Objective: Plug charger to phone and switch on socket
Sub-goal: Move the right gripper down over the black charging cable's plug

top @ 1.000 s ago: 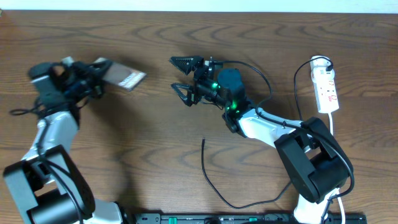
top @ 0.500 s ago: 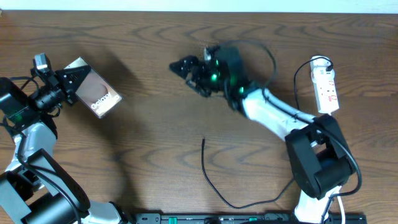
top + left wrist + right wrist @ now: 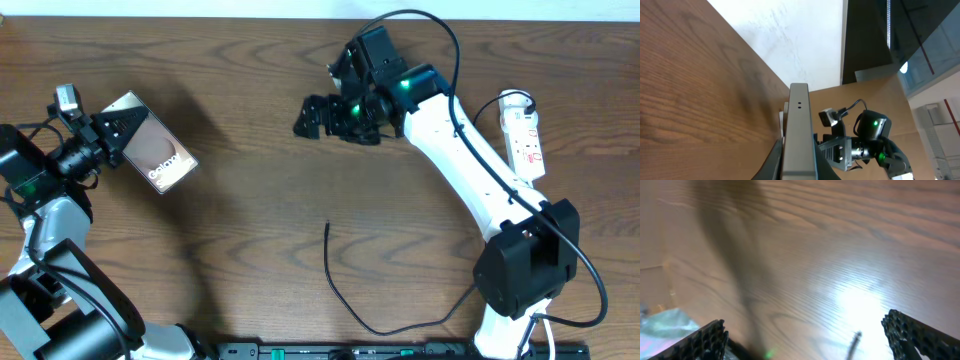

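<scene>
The phone (image 3: 158, 157), bronze-brown with white lettering, is held tilted above the table's left side by my left gripper (image 3: 112, 133), which is shut on its edge. In the left wrist view the phone's grey edge (image 3: 799, 131) stands upright between the fingers. The charger's thin black cable (image 3: 334, 285) lies at front centre, its tip (image 3: 327, 227) pointing away. My right gripper (image 3: 324, 115) hovers open and empty above the table, well beyond the tip. The right wrist view is blurred; it shows the jaws wide apart and the cable tip (image 3: 854, 348) below. The white socket (image 3: 527, 142) lies at far right.
A white plug head (image 3: 515, 100) sits at the socket's far end, with a white lead running toward the front along the right arm's base (image 3: 520, 270). The right arm's own thick black cable loops over its wrist (image 3: 440, 40). The right arm also shows in the left wrist view (image 3: 860, 142).
The right arm has shifted a little to the right, its gripper at about the same height and still open. The left arm pulled the phone left and tilted it, then held still.
</scene>
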You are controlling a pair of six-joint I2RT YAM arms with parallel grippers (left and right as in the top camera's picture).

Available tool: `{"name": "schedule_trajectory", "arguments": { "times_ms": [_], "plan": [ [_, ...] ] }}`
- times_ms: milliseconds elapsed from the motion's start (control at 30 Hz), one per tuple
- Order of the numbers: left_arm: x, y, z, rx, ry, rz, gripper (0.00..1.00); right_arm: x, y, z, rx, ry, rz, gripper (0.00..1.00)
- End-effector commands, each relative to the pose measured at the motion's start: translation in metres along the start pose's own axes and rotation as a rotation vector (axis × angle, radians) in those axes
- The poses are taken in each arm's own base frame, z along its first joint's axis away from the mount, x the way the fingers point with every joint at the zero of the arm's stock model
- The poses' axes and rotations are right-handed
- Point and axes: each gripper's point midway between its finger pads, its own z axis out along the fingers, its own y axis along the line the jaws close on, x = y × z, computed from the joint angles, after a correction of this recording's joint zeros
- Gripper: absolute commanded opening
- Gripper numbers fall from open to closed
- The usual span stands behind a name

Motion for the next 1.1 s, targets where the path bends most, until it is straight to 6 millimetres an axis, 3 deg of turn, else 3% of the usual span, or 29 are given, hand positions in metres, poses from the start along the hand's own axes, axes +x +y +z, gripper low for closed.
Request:
{"name": "schedule_trajectory", "arguments": {
  "times_ms": [0, 200, 367, 533, 867, 1067],
  "plan": [
    [0.004, -0.008, -0.001, 0.019, 0.028, 0.041, 0.08, 0.011, -0.015, 0.007, 0.097, 0.041, -0.027, 0.99],
    [0.005, -0.008, -0.001, 0.019, 0.029, 0.04, 0.07, 0.063, -0.043, 0.038, 0.359, 0.168, 0.093, 0.99],
    [0.005, -0.008, -0.001, 0.019, 0.029, 0.04, 0.07, 0.104, -0.053, 0.075, 0.425, 0.214, 0.253, 0.95],
    [0.005, -0.008, -0.001, 0.019, 0.029, 0.041, 0.07, 0.137, -0.077, 0.091, 0.495, 0.248, 0.389, 0.91],
    [0.005, -0.008, -0.001, 0.019, 0.029, 0.048, 0.07, 0.17, -0.092, 0.104, 0.538, 0.292, 0.397, 0.84],
    [0.004, -0.008, -0.001, 0.019, 0.028, 0.048, 0.07, 0.175, -0.084, 0.115, 0.489, 0.298, 0.38, 0.72]
  ]
}}
